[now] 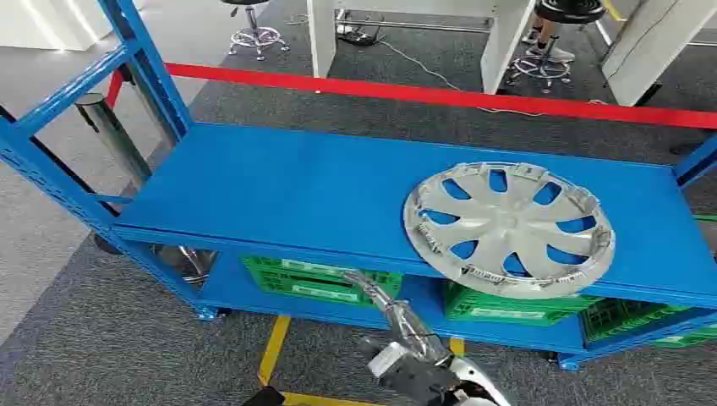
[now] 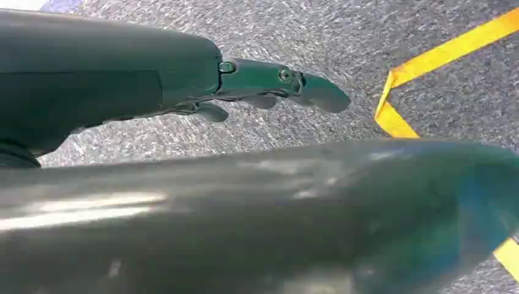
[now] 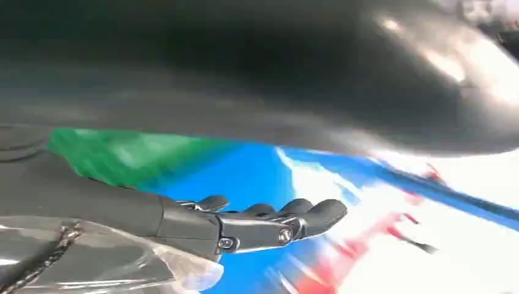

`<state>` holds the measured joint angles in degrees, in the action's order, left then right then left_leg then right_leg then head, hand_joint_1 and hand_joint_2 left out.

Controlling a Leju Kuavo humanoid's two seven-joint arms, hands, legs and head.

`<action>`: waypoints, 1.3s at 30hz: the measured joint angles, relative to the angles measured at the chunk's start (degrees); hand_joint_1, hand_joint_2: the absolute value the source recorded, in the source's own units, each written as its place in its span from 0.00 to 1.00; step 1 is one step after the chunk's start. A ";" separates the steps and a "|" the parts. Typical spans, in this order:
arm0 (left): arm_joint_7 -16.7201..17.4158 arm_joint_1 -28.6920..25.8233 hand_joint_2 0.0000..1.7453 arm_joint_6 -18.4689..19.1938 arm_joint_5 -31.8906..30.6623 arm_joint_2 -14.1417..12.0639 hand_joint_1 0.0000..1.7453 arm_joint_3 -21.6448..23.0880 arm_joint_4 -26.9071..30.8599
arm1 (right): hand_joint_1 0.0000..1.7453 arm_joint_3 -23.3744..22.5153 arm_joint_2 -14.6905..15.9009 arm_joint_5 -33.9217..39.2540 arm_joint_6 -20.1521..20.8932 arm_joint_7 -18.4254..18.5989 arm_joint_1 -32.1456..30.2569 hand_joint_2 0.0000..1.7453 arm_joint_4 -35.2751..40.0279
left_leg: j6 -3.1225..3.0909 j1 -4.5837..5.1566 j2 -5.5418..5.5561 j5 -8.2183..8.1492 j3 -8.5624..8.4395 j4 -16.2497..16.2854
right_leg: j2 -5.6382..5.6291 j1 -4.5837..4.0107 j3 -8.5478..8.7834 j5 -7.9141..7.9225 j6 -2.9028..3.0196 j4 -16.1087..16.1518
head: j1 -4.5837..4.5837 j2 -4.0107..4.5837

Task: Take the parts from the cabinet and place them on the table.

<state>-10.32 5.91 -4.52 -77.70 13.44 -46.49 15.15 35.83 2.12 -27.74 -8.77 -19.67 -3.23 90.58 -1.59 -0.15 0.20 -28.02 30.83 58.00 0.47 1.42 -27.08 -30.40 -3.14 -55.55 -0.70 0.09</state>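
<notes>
One silver hubcap (image 1: 509, 227) lies flat on the blue rack's top shelf (image 1: 279, 190), toward its right, near edge, likely set there within reach. At least three green crates (image 1: 317, 280) sit on the shelf below. The right hand (image 3: 257, 223) holds nothing, fingers loosely extended (blurred); the left hand (image 2: 263, 86) hangs empty over carpet, fingers straight.

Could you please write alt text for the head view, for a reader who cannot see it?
A silver hubcap lies flat on the right part of a blue metal shelf, with green crates on the level below. The robot's right hand hangs low in front, over grey carpet; a red barrier tape runs behind.
</notes>
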 joint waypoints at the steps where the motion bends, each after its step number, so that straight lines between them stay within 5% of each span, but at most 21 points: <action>1: 0.22 0.09 0.00 0.07 0.42 0.02 0.00 0.35 0.00 | 0.00 0.85 0.15 -7.43 -6.89 -0.13 0.11 0.00 1.57 | 0.00 -0.01 0.00 0.00 0.00 0.00 | 0.00 0.00 0.01 0.00 0.00 0.00 | 0.00 0.00; 4: 0.50 0.12 0.00 -0.15 1.71 0.17 0.00 0.90 0.00 | 0.00 1.66 0.59 -22.72 -20.73 1.45 0.02 0.00 4.69 | 0.00 0.00 0.00 0.00 0.00 0.00 | 0.00 0.00 0.01 0.00 0.00 0.00 | 0.00 0.00; 7: 0.46 -0.01 0.00 -0.83 3.08 0.26 0.00 1.20 0.00 | 0.00 1.92 1.88 -34.28 -28.90 5.58 -0.27 0.00 8.65 | 0.00 0.00 0.00 0.00 0.00 0.00 | 0.00 0.00 0.01 0.00 0.00 0.00 | -0.02 0.00; 12: 0.15 -0.71 0.00 -1.77 5.27 0.44 0.00 1.40 0.00 | 0.00 -1.47 2.32 -48.55 -29.55 7.26 -3.33 0.00 15.54 | 0.00 0.00 0.00 -0.01 0.00 0.00 | -0.01 0.00 0.00 0.00 0.00 0.00 | -0.02 0.00; 16: -0.40 -1.11 0.00 -2.23 6.86 0.61 0.00 1.40 0.00 | 0.00 -3.15 2.64 -60.79 -29.55 13.51 -4.73 0.00 20.28 | 0.00 0.00 0.00 -0.01 0.00 0.00 | 0.00 0.00 -0.01 0.00 0.00 0.00 | 0.00 0.00; 25: -0.66 -1.95 0.00 -2.60 8.65 0.79 0.00 1.37 0.00 | 0.00 -10.02 2.84 -62.07 -29.57 11.78 -9.19 0.00 25.61 | 0.00 0.00 0.00 -0.01 -0.02 0.00 | 0.01 0.00 0.01 0.00 0.00 0.00 | 0.00 0.00; 26: -0.83 -2.01 0.00 -2.75 8.76 0.79 0.00 1.38 0.00 | 0.00 -10.52 2.84 -62.11 -29.57 12.05 -9.68 1.00 25.78 | 0.00 0.00 0.00 -0.01 -0.02 0.00 | 0.01 0.00 0.01 0.00 0.00 0.00 | -0.02 0.00; 33: -1.25 -2.58 0.00 -2.75 9.29 0.90 0.00 1.09 0.00 | 0.00 -15.05 3.04 -62.09 -29.57 17.12 -13.75 1.00 25.41 | 0.00 0.00 0.01 -0.01 -0.01 0.00 | 0.04 0.00 0.01 0.00 0.00 0.01 | 0.00 0.00; 39: -1.25 -2.71 0.00 -2.69 9.53 1.11 0.00 0.70 0.00 | 0.00 -15.17 7.01 -62.14 -29.22 31.03 -16.20 1.00 23.20 | 0.00 0.01 0.01 -0.01 -0.01 0.00 | 0.02 0.01 0.01 0.00 0.00 0.01 | 0.02 0.00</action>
<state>-11.56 3.19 -7.21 -68.17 14.56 -45.79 15.15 20.65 9.13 -89.88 -37.99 11.36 -19.43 113.79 -1.59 -0.14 0.21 -28.03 30.82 58.00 0.49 1.42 -27.07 -30.40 -3.14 -55.54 -0.68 0.09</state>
